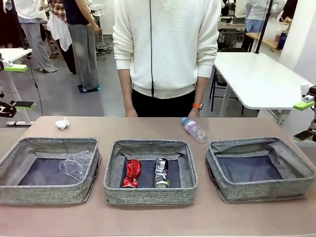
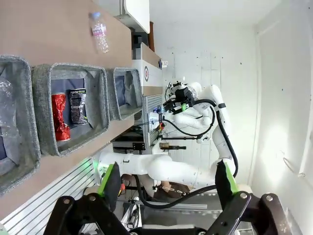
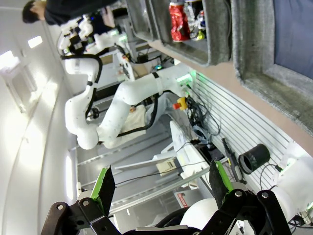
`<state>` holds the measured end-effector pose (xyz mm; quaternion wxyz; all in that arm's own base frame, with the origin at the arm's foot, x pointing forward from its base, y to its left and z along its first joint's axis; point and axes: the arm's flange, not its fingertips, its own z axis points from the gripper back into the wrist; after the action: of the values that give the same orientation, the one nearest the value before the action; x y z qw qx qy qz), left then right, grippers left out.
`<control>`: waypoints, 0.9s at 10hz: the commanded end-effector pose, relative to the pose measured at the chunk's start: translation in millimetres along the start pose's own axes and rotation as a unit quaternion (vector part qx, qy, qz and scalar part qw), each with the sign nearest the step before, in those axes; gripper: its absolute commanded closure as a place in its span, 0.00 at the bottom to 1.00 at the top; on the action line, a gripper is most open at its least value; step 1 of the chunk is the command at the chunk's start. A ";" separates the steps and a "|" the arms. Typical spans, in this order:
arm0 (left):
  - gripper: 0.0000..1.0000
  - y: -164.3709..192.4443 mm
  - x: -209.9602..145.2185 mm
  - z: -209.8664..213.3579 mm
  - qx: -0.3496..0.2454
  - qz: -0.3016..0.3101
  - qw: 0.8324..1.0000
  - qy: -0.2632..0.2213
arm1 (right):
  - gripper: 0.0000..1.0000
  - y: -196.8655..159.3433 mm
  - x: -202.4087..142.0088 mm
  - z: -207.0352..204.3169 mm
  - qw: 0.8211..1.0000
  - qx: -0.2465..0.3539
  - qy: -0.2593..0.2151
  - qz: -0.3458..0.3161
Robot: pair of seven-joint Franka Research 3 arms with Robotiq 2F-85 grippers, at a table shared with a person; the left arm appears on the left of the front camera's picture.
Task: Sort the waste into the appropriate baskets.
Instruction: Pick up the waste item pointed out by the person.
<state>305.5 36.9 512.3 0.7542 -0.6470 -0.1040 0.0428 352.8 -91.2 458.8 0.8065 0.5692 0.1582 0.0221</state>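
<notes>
The left end effector (image 2: 166, 182) is black, built of bolted link bars, and its two fingers (image 2: 108, 180) are faced with bright green pads. The right end effector (image 3: 160, 182) is the same make. The right arm (image 2: 215, 105) and the left arm (image 3: 80, 110) are glossy white with rounded joints, and black cables (image 2: 229, 147) loop along them. The person (image 1: 182, 29) wears a white ribbed knit pullover sweater (image 1: 168, 64), dark trousers (image 1: 163, 104) and an orange wristband (image 1: 198, 105).

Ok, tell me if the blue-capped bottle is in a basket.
No, the bottle lies on the table beyond the middle basket.
</notes>
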 end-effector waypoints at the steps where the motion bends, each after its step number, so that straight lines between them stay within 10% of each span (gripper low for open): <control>1: 0.00 -0.5 0.2 -1.7 -0.010 -0.003 1.000 -0.004 | 0.00 4.2 -0.7 0.7 1.000 0.003 -0.001 -0.005; 9: 0.00 -0.5 0.2 -1.7 -0.010 -0.003 1.000 -0.004 | 0.00 4.2 -0.7 0.7 1.000 0.003 -0.001 -0.005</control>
<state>305.5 36.9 512.3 0.7541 -0.6471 -0.1040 0.0428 352.8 -91.2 458.8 0.8065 0.5692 0.1582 0.0221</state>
